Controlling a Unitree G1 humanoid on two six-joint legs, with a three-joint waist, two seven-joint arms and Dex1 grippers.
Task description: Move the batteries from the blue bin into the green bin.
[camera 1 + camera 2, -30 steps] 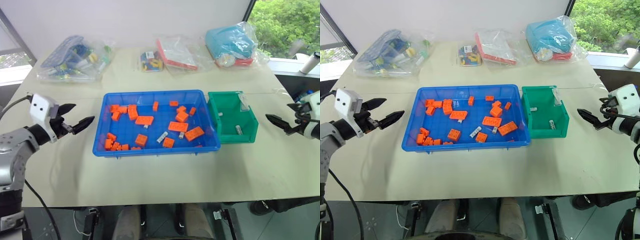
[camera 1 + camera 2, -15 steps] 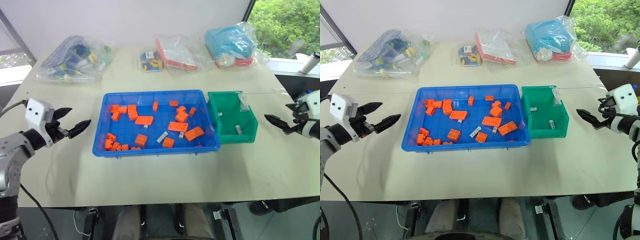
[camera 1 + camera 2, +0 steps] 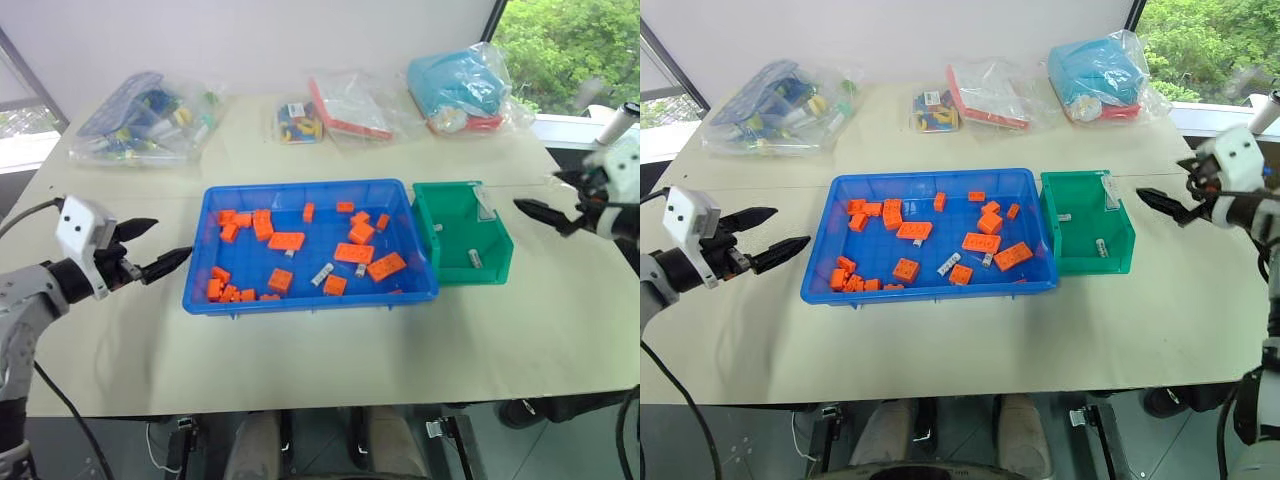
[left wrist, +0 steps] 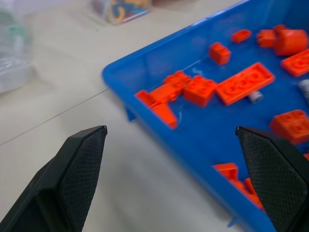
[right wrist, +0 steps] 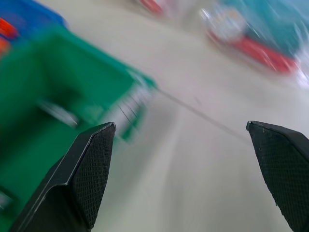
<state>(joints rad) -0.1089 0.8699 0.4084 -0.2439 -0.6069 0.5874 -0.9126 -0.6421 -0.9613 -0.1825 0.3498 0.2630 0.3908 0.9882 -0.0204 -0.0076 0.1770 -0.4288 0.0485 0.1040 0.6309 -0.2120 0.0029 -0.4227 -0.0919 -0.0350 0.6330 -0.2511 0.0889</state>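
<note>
At the left edge of the frame, the left gripper [image 3: 160, 252] hovers beside the blue bin [image 3: 300, 191], jaws spread and empty, aimed at its contents. The bin sits mid-frame on the table [image 3: 300, 360]. Inside it, batteries [image 3: 324, 274] lie low and right of centre among orange blocks [image 3: 286, 240]. Directly right, touching it, the green bin [image 3: 440, 192] already holds two batteries. At the right edge, the right gripper [image 3: 545, 213] hovers near the green bin, jaws wide apart, carrying nothing.

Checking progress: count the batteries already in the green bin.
2: one battery near the green bin's inner wall by the blue bin, one battery nearer its front. Others may be hidden.
</note>
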